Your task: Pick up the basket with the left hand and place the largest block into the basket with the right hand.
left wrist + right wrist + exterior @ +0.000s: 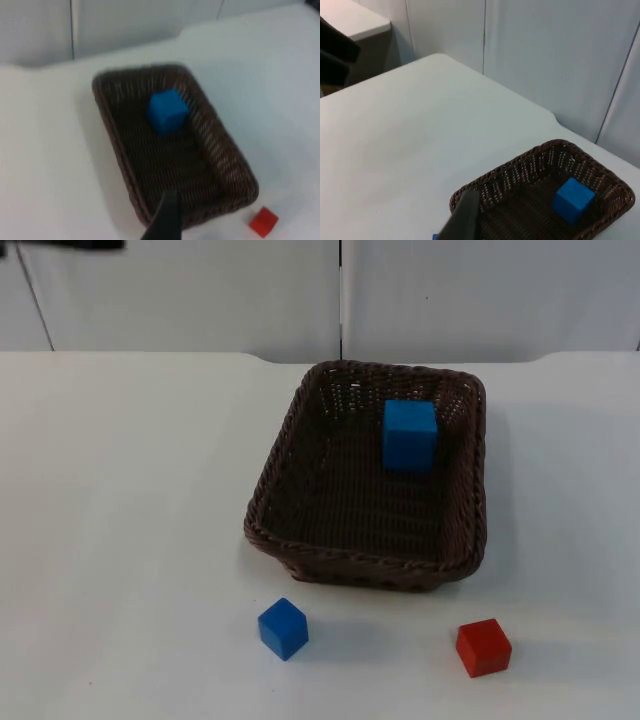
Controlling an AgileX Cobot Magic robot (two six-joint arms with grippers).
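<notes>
A dark brown wicker basket [365, 565] rests on the white table, a little right of centre. Inside it, near the far wall, sits the largest block, a bright blue cube [410, 435]. The left wrist view has the same basket [112, 145] and cube [167, 111] well below my left gripper [167, 222], which hangs high and away from the basket. My right gripper [462, 220] is also raised, off to one side of the basket [520, 162] and cube [573, 200]. Neither gripper touches anything.
A small blue block [283, 628] lies on the table in front of the basket's left corner, and a small red block [483, 647] in front of its right corner. The grey partition wall [200, 290] closes the far side.
</notes>
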